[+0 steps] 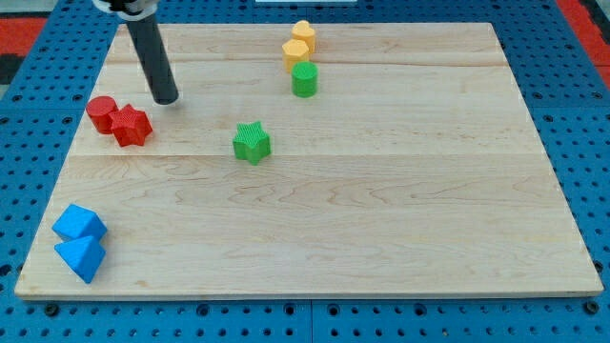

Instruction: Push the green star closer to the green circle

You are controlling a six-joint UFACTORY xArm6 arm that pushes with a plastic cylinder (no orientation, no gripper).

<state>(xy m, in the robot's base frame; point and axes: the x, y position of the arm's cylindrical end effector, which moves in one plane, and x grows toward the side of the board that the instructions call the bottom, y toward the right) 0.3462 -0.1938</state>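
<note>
A pale wooden board point(381, 219) of joined planks lies on a blue pegboard bench point(591, 143); no writing or brand shows anywhere. At the near left corner sit two blue blocks point(79, 242), touching. Farther back are a red cylinder point(101, 112) and a red star point(132, 125), pressed together. My tip point(166, 98) stands just right of them, grasping nothing, well left of the green star point(252, 142). The green circle point(304, 79) sits beyond, touching the nearer of two yellow blocks point(298, 46).
</note>
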